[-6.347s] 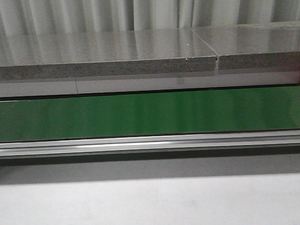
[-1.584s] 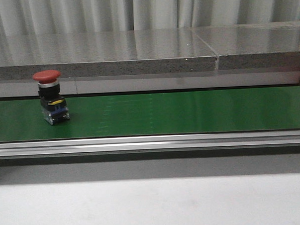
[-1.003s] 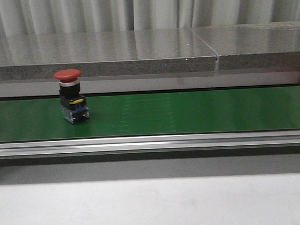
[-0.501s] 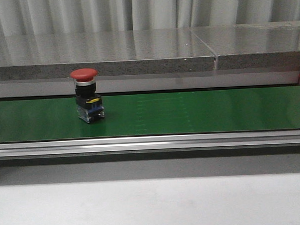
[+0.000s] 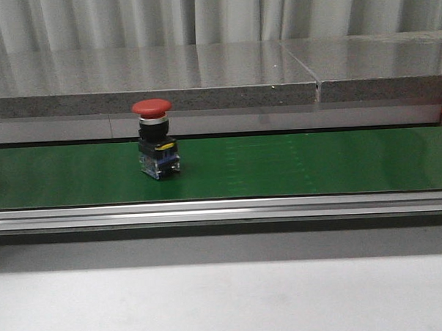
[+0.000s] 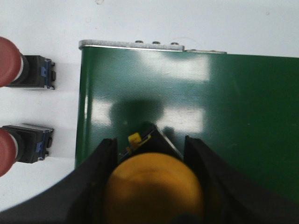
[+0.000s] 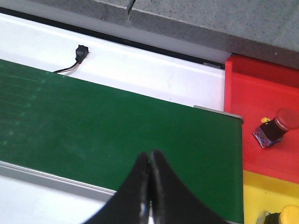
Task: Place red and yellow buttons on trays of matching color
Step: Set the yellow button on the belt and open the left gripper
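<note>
A red button (image 5: 156, 143) with a black and clear base stands upright on the green belt (image 5: 316, 161), left of centre; neither gripper shows in the front view. My left gripper (image 6: 150, 141) is shut on a yellow button (image 6: 154, 186), held over the belt's end (image 6: 233, 116). My right gripper (image 7: 150, 154) is shut on nothing, above the belt's other end (image 7: 93, 121). Beyond that end lies the red tray (image 7: 252, 93) with a red button (image 7: 275, 126) on its side. The yellow tray (image 7: 266, 191) beside it holds a yellow button (image 7: 285, 215).
Two more red buttons (image 6: 28, 72) (image 6: 28, 143) lie on the white table beside the belt's end near my left gripper. A grey stone ledge (image 5: 202, 78) runs behind the belt, and an aluminium rail (image 5: 223, 209) along its front. A small black connector (image 7: 81, 50) with wires lies behind the belt.
The belt was bare at first. A red button then came in from the left and has ridden steadily rightward along the belt, staying upright.
</note>
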You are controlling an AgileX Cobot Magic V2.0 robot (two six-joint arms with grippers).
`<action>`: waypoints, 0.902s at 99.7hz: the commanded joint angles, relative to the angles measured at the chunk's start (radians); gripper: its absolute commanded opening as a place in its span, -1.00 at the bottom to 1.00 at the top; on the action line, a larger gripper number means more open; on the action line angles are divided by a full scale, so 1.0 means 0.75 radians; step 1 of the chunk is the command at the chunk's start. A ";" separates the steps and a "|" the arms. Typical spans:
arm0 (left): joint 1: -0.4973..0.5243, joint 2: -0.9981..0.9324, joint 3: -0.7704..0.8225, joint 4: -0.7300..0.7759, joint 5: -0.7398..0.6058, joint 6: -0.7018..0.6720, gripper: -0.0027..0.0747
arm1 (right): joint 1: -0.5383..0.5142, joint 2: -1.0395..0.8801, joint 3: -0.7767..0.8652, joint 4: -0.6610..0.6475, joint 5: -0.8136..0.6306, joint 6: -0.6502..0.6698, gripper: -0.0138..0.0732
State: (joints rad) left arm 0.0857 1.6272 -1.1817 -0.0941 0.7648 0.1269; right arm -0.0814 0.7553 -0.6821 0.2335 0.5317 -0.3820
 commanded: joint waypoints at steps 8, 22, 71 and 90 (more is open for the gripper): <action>-0.008 -0.036 -0.046 0.000 -0.039 -0.001 -0.84 | 0.001 -0.011 -0.032 0.011 -0.087 -0.010 -0.84; -0.008 -0.036 -0.046 0.000 -0.035 -0.001 -0.27 | 0.001 -0.011 -0.032 0.011 -0.087 -0.010 -0.84; -0.108 -0.039 -0.121 0.021 -0.062 0.002 0.55 | 0.001 -0.011 -0.032 0.011 -0.087 -0.010 -0.84; -0.179 -0.041 -0.247 0.031 -0.042 0.002 0.55 | 0.001 -0.011 -0.032 0.011 -0.087 -0.010 -0.84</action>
State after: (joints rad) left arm -0.0227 1.6364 -1.3010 -0.0687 0.7605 0.1269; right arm -0.0814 0.7553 -0.6821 0.2335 0.5317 -0.3838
